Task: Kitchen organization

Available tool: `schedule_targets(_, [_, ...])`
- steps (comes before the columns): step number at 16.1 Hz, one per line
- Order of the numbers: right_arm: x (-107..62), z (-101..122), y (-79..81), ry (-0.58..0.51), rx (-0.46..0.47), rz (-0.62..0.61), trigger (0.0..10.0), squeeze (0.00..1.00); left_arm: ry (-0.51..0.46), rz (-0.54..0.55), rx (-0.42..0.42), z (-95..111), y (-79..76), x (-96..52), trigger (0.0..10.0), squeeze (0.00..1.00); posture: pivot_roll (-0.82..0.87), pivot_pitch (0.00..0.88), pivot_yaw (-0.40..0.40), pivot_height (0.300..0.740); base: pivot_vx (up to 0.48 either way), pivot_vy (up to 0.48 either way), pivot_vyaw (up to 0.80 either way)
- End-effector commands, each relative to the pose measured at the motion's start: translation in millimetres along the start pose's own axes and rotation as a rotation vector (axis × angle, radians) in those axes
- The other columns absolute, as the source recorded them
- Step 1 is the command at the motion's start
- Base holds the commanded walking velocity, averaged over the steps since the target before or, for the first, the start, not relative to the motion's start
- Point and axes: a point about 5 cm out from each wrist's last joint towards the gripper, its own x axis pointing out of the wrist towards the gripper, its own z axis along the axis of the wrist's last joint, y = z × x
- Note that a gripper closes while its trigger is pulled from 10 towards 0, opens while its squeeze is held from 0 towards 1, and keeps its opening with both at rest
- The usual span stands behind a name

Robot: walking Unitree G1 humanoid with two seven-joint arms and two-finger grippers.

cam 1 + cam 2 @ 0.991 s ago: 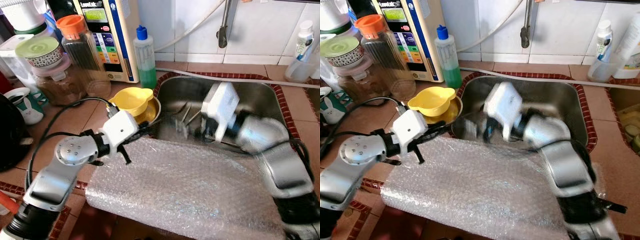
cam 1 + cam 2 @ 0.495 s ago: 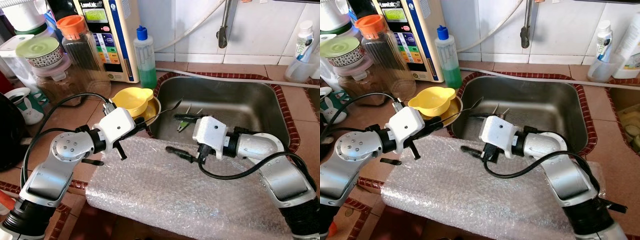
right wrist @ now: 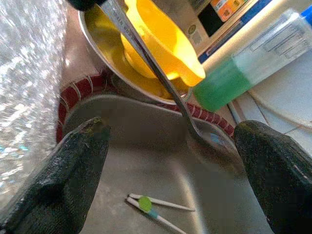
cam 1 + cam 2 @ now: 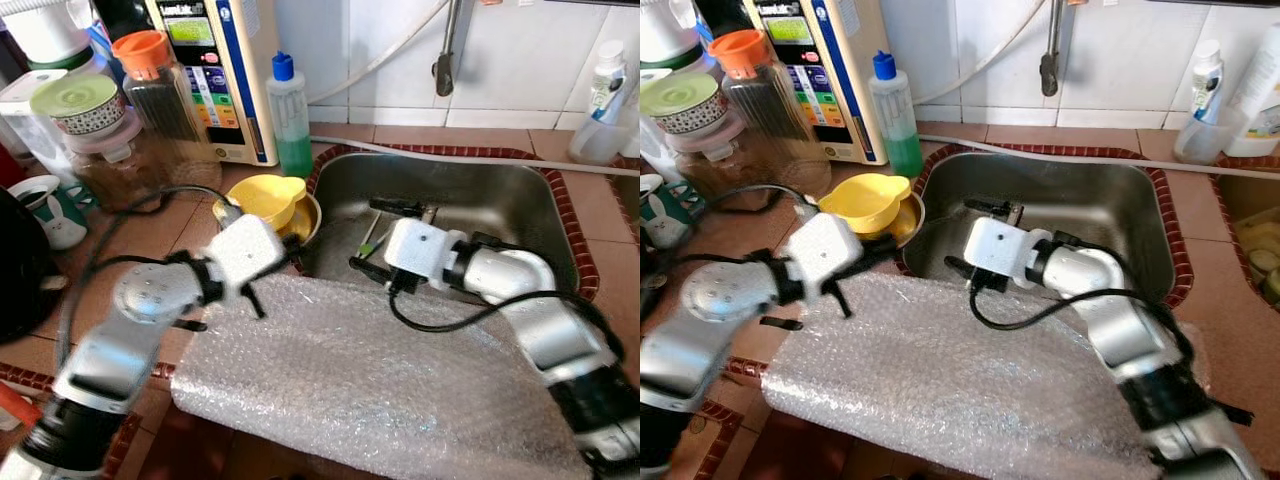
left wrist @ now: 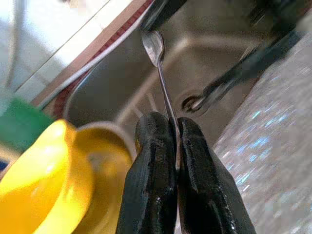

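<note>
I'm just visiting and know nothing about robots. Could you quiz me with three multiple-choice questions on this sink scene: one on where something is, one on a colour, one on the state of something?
1. Where does the bubble wrap lie?
A. over the sink's near edge
B. on the tap
C. inside the yellow bowl

2. What colour is the lid of the tall glass jar?
A. blue
B. orange
C. white

3. What is the left gripper doing?
A. open, holding nothing
B. shut on a spoon
C. shut on a bottle

Answers:
1. A, the sheet covers the front rim of the sink.
2. B, its cap is orange.
3. B, the black fingers pinch the handle of the spoon. The right gripper is open over the basin.
</note>
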Motion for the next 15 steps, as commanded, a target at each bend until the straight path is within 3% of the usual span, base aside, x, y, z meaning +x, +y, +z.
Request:
schedule_targets(1, [6.5, 1, 0.7, -0.005, -0.042, -0.003, 10.0, 0.0, -0.019, -0.013, 0.021, 7, 1.0, 0.1, 0.0, 0.0, -0.18, 0.109, 0.146, 0.74, 0.0, 0.0, 0.0])
schedule_targets(5, [18.4, 4, -6.6, -0.017, -0.077, -0.091, 10.0, 0.0, -0.04, -0.038, 0.012, 10, -3.1, 3.0, 0.0, 0.0, -0.18, 0.109, 0.146, 0.74, 0.0, 0.0, 0.0])
schedule_targets(8, [30.8, 7, 2.0, -0.058, -0.062, -0.083, 10.0, 0.0, -0.056, -0.053, 0.007, 14, -8.9, 8.2, 0.0, 0.0, -0.18, 0.11, 0.143, 0.74, 0.0, 0.0, 0.0])
schedule_targets(9, [31.8, 8, 3.6, -0.07, -0.053, -0.08, 6.5, 0.0, -0.057, -0.054, 0.006, 14, -9.3, 8.7, 0.0, 0.0, -0.18, 0.11, 0.143, 0.74, 0.0, 0.0, 0.0])
schedule_targets(10, [32.5, 10, 6.8, -0.085, -0.041, -0.068, 0.0, 0.0, -0.058, -0.056, 0.005, 14, -9.8, 9.3, 0.0, 0.0, -0.18, 0.111, 0.142, 0.74, 0.0, 0.0, 0.0])
schedule_targets(15, [28.5, 8, 18.1, -0.086, -0.021, -0.012, 0.0, 0.0, -0.056, -0.057, 0.002, 12, -10.2, 10.2, 0.0, 0.0, -0.19, 0.113, 0.141, 0.74, 0.0, 0.0, 0.0])
